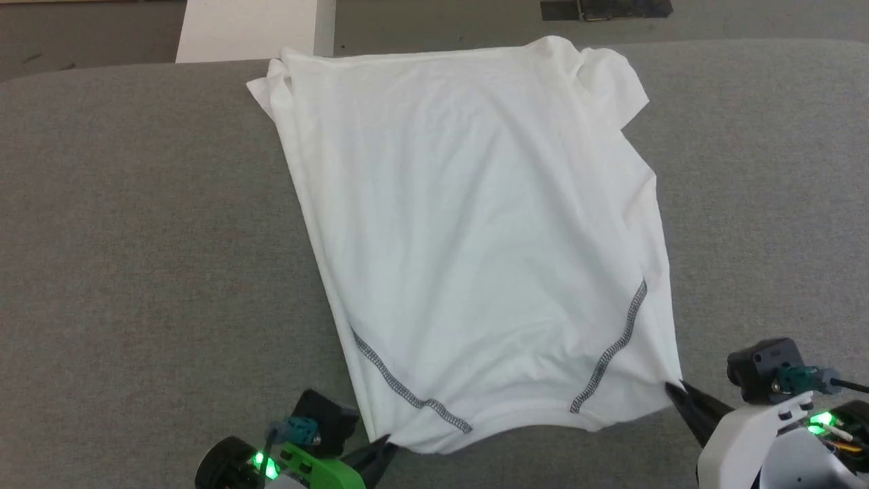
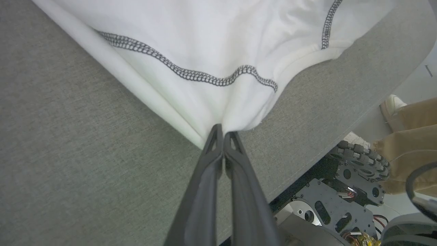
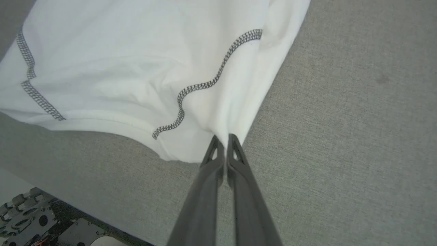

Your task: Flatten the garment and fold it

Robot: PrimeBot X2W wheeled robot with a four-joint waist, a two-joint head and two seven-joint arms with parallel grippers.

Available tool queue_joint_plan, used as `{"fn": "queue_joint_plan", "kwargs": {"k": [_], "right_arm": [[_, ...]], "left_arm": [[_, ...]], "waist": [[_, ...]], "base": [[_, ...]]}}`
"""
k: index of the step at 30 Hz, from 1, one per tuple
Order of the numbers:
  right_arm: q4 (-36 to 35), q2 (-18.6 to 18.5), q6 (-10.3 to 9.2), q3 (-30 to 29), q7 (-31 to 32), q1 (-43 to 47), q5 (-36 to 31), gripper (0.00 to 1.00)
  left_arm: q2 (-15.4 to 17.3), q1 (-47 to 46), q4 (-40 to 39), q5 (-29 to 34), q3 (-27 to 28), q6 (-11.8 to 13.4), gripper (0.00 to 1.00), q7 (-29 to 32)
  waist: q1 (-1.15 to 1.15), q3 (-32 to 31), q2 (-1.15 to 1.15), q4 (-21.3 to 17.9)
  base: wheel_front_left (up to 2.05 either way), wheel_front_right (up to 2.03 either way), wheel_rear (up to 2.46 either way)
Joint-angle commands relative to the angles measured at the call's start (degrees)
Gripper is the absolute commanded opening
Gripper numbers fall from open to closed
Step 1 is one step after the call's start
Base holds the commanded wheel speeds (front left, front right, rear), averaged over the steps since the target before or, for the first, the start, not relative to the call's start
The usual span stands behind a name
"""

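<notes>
The garment [image 1: 475,224], a white shirt with dark grey zigzag seams, lies spread over the grey table [image 1: 136,238], its sleeves bunched at the far edge. At the shirt's near left corner my left gripper [image 1: 388,445] is shut on the fabric. The left wrist view shows the garment [image 2: 211,44] pinched at the tips of the left gripper [image 2: 222,129]. At the near right corner my right gripper [image 1: 672,388] is likewise shut on the cloth. In the right wrist view the garment [image 3: 143,68] pulls taut from the right gripper [image 3: 223,138].
A white box [image 1: 248,28] stands beyond the table's far edge. My wheeled base [image 2: 341,198] shows below the table's near edge, with a person's tan trouser leg [image 2: 409,136] and white shoe [image 2: 392,104] beside it.
</notes>
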Motion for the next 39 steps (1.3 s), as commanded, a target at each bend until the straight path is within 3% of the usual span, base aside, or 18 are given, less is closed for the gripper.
{"fn": "queue_joint_plan", "kwargs": {"k": [1,14,20,21,22,23,24,30,34,36,39], "right_arm": [[-0.75,-0.18,-0.1,0.05,0.88,1.61,0.61,0.0],[-0.98,-1.53,-0.1,1.12,6.6,9.93,1.23,0.0],[0.1,0.31,-0.1,0.23,3.82,10.16,0.59,0.0],[0.45,0.69,-0.1,0.09,3.16,9.99,0.34,0.04],[0.83,1.83,-0.1,-0.74,1.74,9.52,-0.03,0.3],[1.22,2.11,-0.1,-0.68,1.02,9.21,-0.46,0.94],[1.81,2.2,-0.1,-0.37,0.56,8.98,-0.79,1.0],[2.26,3.29,-0.1,-2.1,-2.13,7.85,-0.22,1.0],[-0.09,4.38,-0.1,-5.68,-3.53,7.5,0.14,1.0],[-1.65,5.38,-0.1,-8.12,-5.06,7.05,0.01,1.0],[-4.3,7.86,-0.1,-12.23,-8.85,5.65,-1.3,1.0]], "left_arm": [[0.57,1.29,-0.3,-0.75,-0.3,-0.27,0.0,0.4],[1.45,5.9,2.41,-4.52,-3.47,-1.64,0.0,3.06],[0.17,5.59,4.43,-3.93,-2.05,-1.08,0.0,-0.38],[-0.08,5.49,4.93,-3.77,-2.1,-1.24,0.0,-0.74],[-0.66,5.36,5.51,-3.68,-1.86,-1.22,0.0,-1.58],[-1.17,5.23,5.98,-3.53,-1.61,-1.18,0.77,-2.44],[-1.55,5.1,6.63,-3.3,-1.64,-1.33,1.0,-3.02],[-2.17,5.77,7.53,-3.11,-1.64,-1.48,1.0,-4.98],[-0.27,7.84,4.5,-4.92,-0.26,-1.09,1.0,-5.87],[1.3,9.02,1.98,-6.63,2.39,-0.11,1.0,-7.46],[3.02,10.47,-1.36,-8.61,9.36,3.26,1.0,-13.07]], "waist": [[0.01,-0.5,0.0,0.21],[0.01,-2.64,0.0,0.58],[0.01,-3.64,0.0,0.92],[0.01,-3.81,0.0,0.9],[0.01,-4.03,0.0,0.9],[0.01,-4.15,0.0,0.93],[0.01,-4.32,0.0,0.91],[0.01,-5.63,0.0,1.02],[0.01,-6.23,0.0,1.17],[0.01,-6.36,0.0,1.37],[0.01,-6.38,0.0,1.78]], "base": [[0.0,0.0,0.0],[0.0,0.0,0.0],[0.0,0.0,0.0],[0.0,0.0,0.0],[0.0,0.0,0.0],[0.0,0.0,0.0],[0.0,0.0,0.0],[0.0,0.0,0.0],[0.0,0.0,0.0],[0.0,0.0,0.0],[0.0,0.0,0.0]]}}
